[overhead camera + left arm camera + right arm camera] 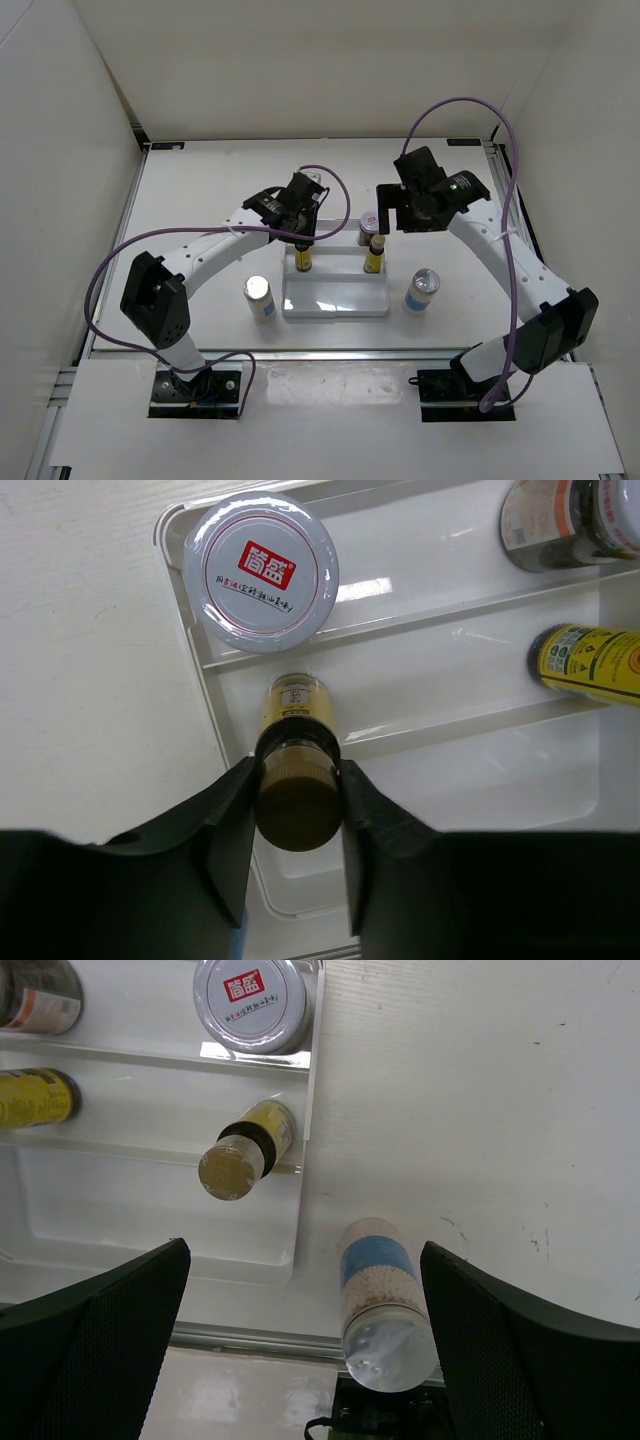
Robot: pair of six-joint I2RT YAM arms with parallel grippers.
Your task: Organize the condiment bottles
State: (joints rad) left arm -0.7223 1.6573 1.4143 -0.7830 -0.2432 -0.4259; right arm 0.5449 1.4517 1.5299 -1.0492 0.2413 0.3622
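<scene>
The left fingers (228, 840) pinch the tan cap of a slim yellow bottle (297, 780), one dark pad touching each side. The bottle stands upright in the white ridged tray (440, 670). Just beyond the fingertips sits a squat jar (262, 572) with a pale, red-marked lid. Far off to their right are a second yellow bottle (590, 665) and another squat jar (560, 525).

The right fingers (110, 1330) are spread wide and hold nothing. Between them and lower down, a white-blue bottle (380, 1300) with a silver top stands on the bare surface (480, 1110), just outside the tray. A matching white-blue bottle (259, 297) stands on the surface at the tray's other side.

These bottles look small, light and rigid, probably glass or hard plastic, so they should not give under pressure. Their smooth labels may slip, and the slim ones would likely tip easily. The cap or neck seems the best hold for the slim bottles. The wide jar lids would need the fingers opened far.
</scene>
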